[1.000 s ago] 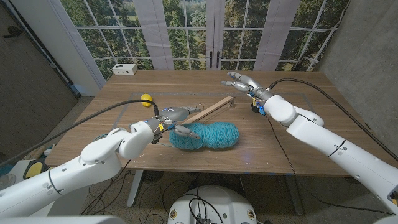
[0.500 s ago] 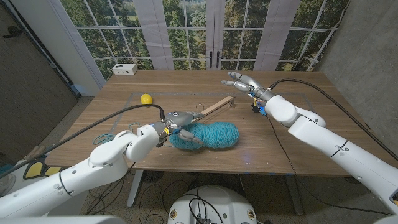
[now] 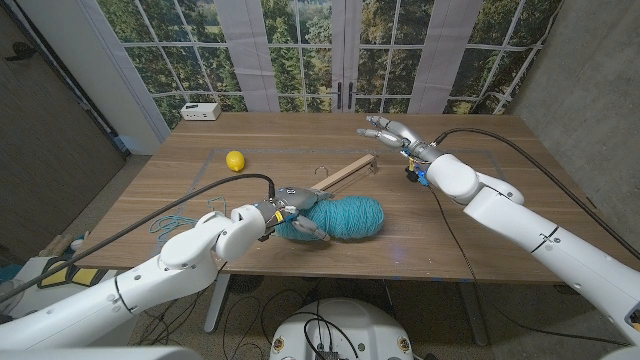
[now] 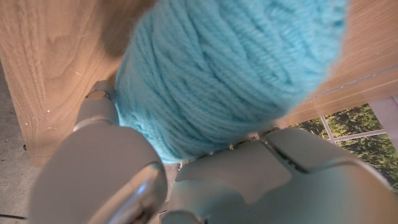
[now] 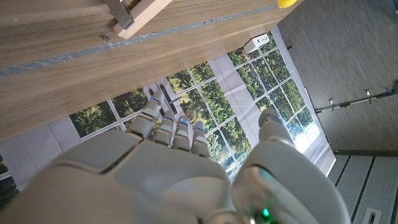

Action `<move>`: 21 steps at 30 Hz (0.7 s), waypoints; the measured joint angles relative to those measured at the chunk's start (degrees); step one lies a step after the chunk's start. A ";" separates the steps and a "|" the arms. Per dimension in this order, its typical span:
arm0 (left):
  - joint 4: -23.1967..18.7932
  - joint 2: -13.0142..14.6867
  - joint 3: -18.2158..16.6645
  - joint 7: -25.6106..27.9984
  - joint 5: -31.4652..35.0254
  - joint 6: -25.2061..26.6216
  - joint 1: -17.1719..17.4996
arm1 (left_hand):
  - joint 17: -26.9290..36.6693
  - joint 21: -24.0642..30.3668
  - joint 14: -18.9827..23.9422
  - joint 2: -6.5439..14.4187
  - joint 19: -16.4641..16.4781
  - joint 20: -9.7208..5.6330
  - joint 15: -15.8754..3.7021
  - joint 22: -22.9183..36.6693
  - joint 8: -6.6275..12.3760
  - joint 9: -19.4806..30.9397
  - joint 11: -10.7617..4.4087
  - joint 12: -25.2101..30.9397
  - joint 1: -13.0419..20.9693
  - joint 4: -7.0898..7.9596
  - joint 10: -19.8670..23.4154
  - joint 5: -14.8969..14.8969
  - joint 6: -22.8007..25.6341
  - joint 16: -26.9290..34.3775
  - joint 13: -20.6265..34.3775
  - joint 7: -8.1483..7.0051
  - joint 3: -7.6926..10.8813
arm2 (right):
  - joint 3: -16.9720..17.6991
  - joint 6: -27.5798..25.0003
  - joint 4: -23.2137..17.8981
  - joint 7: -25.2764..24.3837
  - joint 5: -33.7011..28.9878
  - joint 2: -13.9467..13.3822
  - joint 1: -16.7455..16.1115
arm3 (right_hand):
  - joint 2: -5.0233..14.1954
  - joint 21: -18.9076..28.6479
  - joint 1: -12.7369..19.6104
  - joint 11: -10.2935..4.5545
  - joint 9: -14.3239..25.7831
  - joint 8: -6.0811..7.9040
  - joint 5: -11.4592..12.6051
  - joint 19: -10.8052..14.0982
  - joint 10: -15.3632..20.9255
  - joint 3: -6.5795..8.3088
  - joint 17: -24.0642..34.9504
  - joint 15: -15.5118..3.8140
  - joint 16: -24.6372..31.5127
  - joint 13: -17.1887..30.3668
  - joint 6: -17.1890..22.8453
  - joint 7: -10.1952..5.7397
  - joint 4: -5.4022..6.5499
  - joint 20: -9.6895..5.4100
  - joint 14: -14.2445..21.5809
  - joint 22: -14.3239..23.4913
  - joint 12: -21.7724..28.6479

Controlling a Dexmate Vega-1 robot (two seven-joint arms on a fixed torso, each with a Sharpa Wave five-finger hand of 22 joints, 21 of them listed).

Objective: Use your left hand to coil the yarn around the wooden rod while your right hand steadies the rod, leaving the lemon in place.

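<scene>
Left hand [image 3: 289,208] fingers [image 3: 309,229] clamping the yarn [image 3: 345,217] skein's near end; right hand [image 3: 393,132] fingers apart, hovering beyond the rod [image 3: 340,177].

Teal yarn [image 3: 342,217], yellow lemon [image 3: 235,160], pale wooden rod [image 3: 345,174], brown wood-grain table [image 3: 470,240], white box [image 3: 201,111].

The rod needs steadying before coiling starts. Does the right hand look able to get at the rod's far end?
Probably yes. The right hand hovers open just beyond the wooden rod, whose far end lies bare; the yarn covers only the near end.
</scene>
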 measured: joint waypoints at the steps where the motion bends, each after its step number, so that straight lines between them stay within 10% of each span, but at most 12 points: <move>1: 0.12 -0.18 0.24 -0.45 0.34 -0.03 -0.20 | 0.00 0.00 0.00 0.23 0.09 0.09 0.00 0.00 0.00 0.00 0.02 0.00 0.23 0.00 0.02 0.00 0.09 0.00 0.00 0.08 0.00 | 0.06 0.17 0.16 0.00 0.06 0.02 -0.07 | -0.01 0.00 0.02 0.00 0.00 0.00 0.00 0.00 0.00 -0.05 0.00 0.00 0.00 0.00 0.00 0.00 0.04 0.00 0.00 0.00 0.00; 21: 4.88 -4.07 3.34 -2.74 -1.59 -4.40 -3.09 | 0.10 2.59 8.17 8.09 14.08 1.33 -0.92 -0.24 -0.61 -0.01 0.38 -0.09 8.46 1.90 4.04 -2.25 0.41 0.86 0.54 1.89 1.36 | 1.32 1.85 0.79 -0.44 1.30 -0.32 -1.51 | 0.61 0.00 -1.04 -0.11 0.00 0.00 0.00 0.00 0.51 -0.68 0.28 -0.32 0.00 -0.01 0.51 -0.51 0.68 0.00 0.32 0.00 0.00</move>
